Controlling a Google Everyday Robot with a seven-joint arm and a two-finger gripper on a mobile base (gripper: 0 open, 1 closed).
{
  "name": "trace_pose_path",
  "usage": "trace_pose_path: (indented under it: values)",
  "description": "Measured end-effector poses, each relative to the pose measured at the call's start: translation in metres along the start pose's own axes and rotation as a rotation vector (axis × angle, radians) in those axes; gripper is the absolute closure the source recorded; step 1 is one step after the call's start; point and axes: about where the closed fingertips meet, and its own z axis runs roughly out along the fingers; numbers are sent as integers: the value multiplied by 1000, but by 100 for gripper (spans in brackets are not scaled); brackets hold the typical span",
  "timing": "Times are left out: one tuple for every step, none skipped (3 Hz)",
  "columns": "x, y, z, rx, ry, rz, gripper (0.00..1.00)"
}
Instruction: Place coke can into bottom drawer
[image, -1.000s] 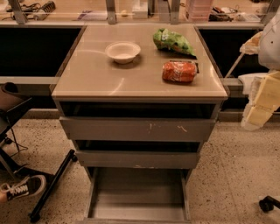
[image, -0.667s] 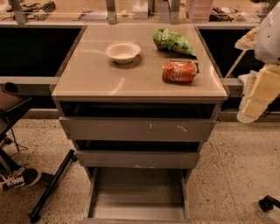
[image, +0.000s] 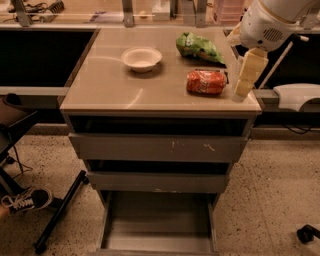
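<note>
The coke can (image: 206, 82), red-orange with pale markings, lies on its side on the right part of the beige cabinet top (image: 110, 85). The bottom drawer (image: 157, 231) is pulled out below the two shut grey drawers; its plain grey floor shows. My gripper (image: 244, 85) hangs from the white arm at the top right, its pale fingers (image: 249, 70) pointing down over the cabinet's right edge, just right of the can and not touching it.
A white bowl (image: 142, 58) stands at the middle back of the top. A green chip bag (image: 198, 47) lies behind the can, with a flat black bar (image: 225, 74) beside it. A black stand leg (image: 60, 212) and a shoe (image: 25, 199) are at the lower left.
My arm and gripper have moved left, from off the cabinet's right side to its right edge beside the can. The can has not moved.
</note>
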Motion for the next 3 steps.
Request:
trace_pose_path:
  values:
    - [-14,-29,-4,56,-37,-10,0]
    - [-14,-29,-4,55,-38,-10,0]
    - [-8,-52,18,28,-51,2,0]
